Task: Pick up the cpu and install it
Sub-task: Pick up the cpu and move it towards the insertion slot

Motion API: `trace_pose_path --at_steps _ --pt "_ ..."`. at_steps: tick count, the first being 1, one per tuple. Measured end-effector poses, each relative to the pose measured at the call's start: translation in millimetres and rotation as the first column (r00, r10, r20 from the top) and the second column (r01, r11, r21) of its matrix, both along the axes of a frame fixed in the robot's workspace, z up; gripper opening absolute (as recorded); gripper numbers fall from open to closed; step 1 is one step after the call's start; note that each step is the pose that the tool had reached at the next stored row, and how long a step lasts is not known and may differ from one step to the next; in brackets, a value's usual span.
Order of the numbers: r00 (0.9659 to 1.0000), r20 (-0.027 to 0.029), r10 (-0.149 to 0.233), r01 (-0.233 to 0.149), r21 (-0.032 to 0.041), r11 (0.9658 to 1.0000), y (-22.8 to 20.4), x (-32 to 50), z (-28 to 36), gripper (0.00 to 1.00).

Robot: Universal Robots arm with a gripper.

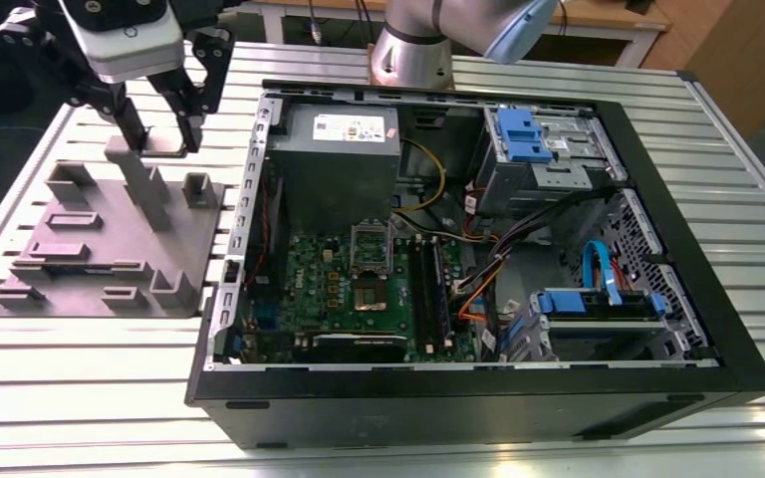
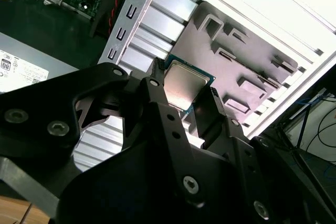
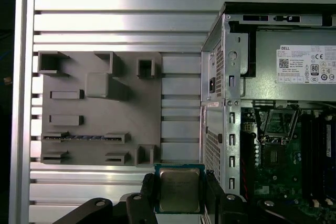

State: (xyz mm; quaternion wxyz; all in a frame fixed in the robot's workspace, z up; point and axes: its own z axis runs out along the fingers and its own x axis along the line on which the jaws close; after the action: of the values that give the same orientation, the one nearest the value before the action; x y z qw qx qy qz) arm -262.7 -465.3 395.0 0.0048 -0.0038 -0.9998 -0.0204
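Note:
The cpu (image 3: 179, 188) is a flat square chip with a shiny metal top and a thin dark green rim. My gripper (image 3: 179, 187) is shut on the cpu, one black finger on each opposite edge, in both wrist views (image 2: 185, 83). In the exterior view my gripper (image 1: 164, 139) hangs just above the far end of the grey fixture plate (image 1: 104, 249), to the exterior view's left of the open computer case (image 1: 489, 398). The silver socket frame (image 1: 370, 242) sits on the green motherboard (image 1: 330, 289) inside the case, well apart from the gripper.
A grey power-supply box (image 1: 336, 149) fills the case's far corner beside the socket. Drive bays with blue tabs (image 1: 529, 129) and loose cables (image 1: 582, 259) lie on the case's other side. The case wall (image 3: 220, 119) stands between fixture and motherboard. The arm's base (image 1: 416, 50) stands behind.

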Motion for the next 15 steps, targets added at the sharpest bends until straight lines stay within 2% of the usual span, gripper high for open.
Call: trace_pose_path --at_steps 15 --pt "1.0 0.0 0.0 0.0 0.0 1.0 0.0 6.6 -0.2 0.47"
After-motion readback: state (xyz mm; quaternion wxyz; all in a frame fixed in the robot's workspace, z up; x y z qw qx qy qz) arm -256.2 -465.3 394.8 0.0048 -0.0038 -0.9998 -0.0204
